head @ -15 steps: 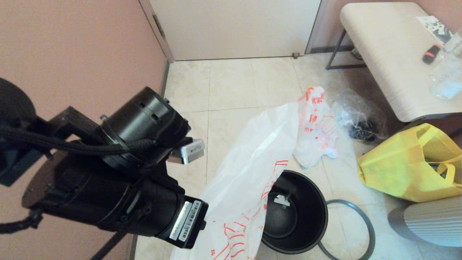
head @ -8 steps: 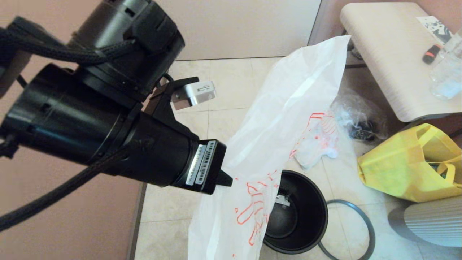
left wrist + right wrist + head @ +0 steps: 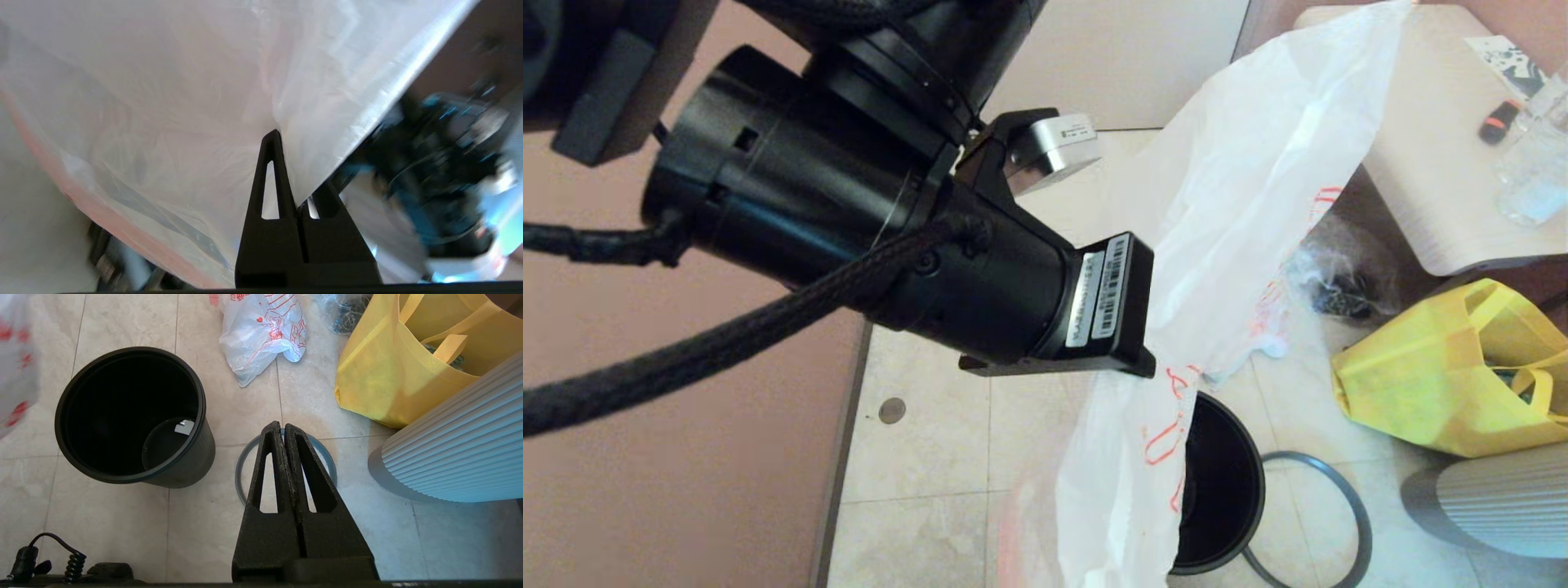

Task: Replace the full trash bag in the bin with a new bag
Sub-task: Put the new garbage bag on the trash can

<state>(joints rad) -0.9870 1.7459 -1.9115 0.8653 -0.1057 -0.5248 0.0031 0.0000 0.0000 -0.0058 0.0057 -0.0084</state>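
Above the bin (image 3: 1217, 482), you have: new bag (image 3: 1258, 188), pinched in the left gripper (image 3: 282, 143), draped beside the rim, not inside. Risk: thin film slips from the closed fingers or snags the bin edge. Left arm raised, angled down. Right gripper (image 3: 282, 430) pressed closed, empty, over the grey ring (image 3: 245, 457). Full trash bag (image 3: 261, 335) on the floor beyond

We read this as a home interior, likely an entry corner: pale floor tiles (image 3: 931, 457), a pink wall (image 3: 686, 457), and a white door (image 3: 1143, 57) behind the small black bin (image 3: 130, 416). Beyond the bin stands a cushioned bench (image 3: 1445, 163) on thin metal legs. Beside the bin, a yellow tote (image 3: 1445, 376), a tied trash bag (image 3: 265, 330) and a grey ribbed object (image 3: 461, 449).
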